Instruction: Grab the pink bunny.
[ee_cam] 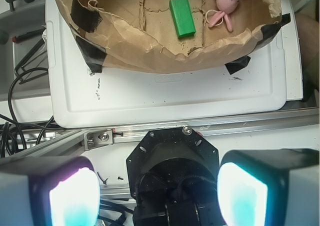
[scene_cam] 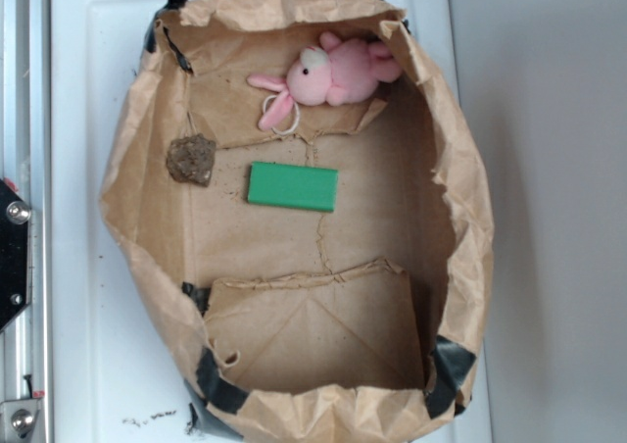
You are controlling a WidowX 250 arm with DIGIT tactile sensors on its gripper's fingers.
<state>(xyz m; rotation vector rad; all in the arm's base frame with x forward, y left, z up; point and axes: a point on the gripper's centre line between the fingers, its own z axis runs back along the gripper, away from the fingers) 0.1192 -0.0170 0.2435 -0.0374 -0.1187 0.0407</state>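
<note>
The pink bunny (scene_cam: 333,73) lies on its side at the far end of an open brown paper bag (scene_cam: 137,198), ears and white string loop pointing left. From the wrist it shows small at the top right (ee_cam: 227,1). My gripper (ee_cam: 157,196) is outside the bag, far from the bunny, over the robot's black base (ee_cam: 172,161). Its two glowing pads (ee_cam: 72,198) stand wide apart with nothing between them. In the exterior view the gripper is out of sight.
A flat green block (scene_cam: 292,186) lies mid-bag, also seen from the wrist (ee_cam: 182,17). A brown rough lump (scene_cam: 191,159) sits left of it. The bag rests on a white tray (scene_cam: 83,120). Metal rail (ee_cam: 240,123) and cables (ee_cam: 20,86) border the tray.
</note>
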